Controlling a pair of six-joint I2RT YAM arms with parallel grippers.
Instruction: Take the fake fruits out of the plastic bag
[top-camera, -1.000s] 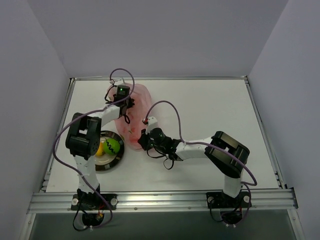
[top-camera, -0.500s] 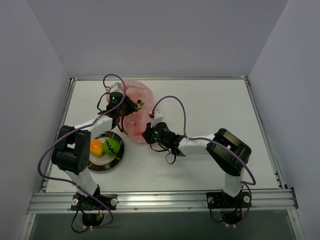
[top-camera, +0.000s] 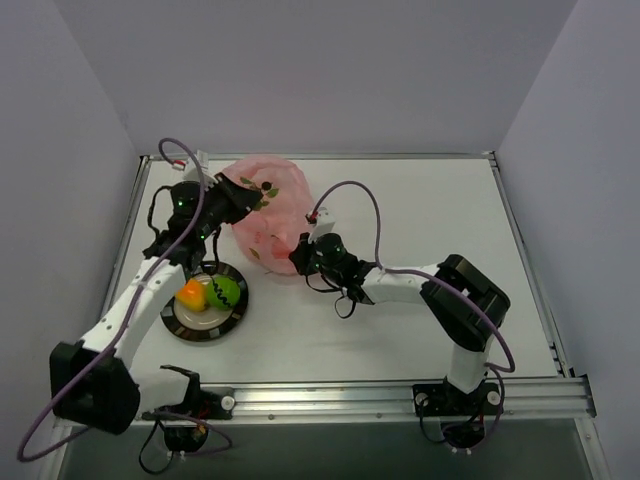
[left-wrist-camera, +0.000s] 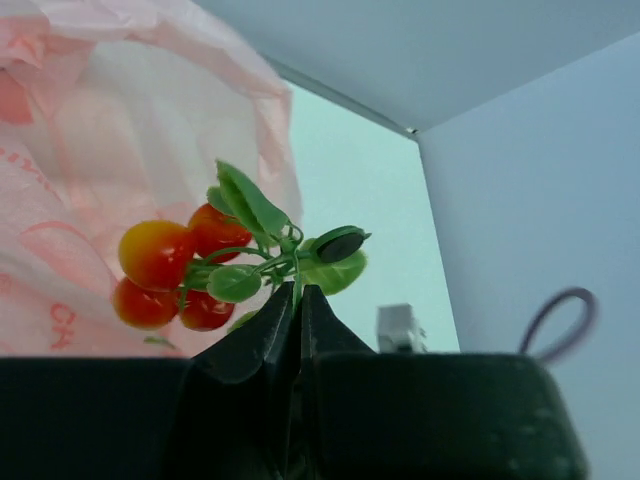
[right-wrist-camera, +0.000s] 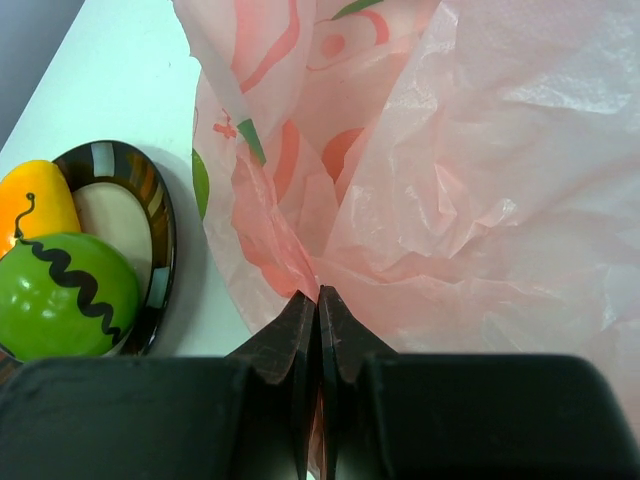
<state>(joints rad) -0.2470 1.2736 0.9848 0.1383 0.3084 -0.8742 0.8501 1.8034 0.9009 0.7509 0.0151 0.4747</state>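
Beyond the plate (top-camera: 237, 312), the left end effector (left-wrist-camera: 298, 296) is pinching the tomato sprig (left-wrist-camera: 170, 275) by its stem; the right end effector (right-wrist-camera: 318, 296) is pinching the plastic bag (right-wrist-camera: 450, 180).

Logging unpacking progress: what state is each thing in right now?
Red plastic tomato cluster with green leaves: held by its stem.
Left pincer: shut on that stem.
Thin translucent pink plastic bag: crumpled, one fold pinched.
Right pincer: shut on the fold.
Round dark-rimmed plate: holds two fruits.
Orange-yellow plastic fruit: on the plate.
Round lime-green plastic fruit: on the plate.
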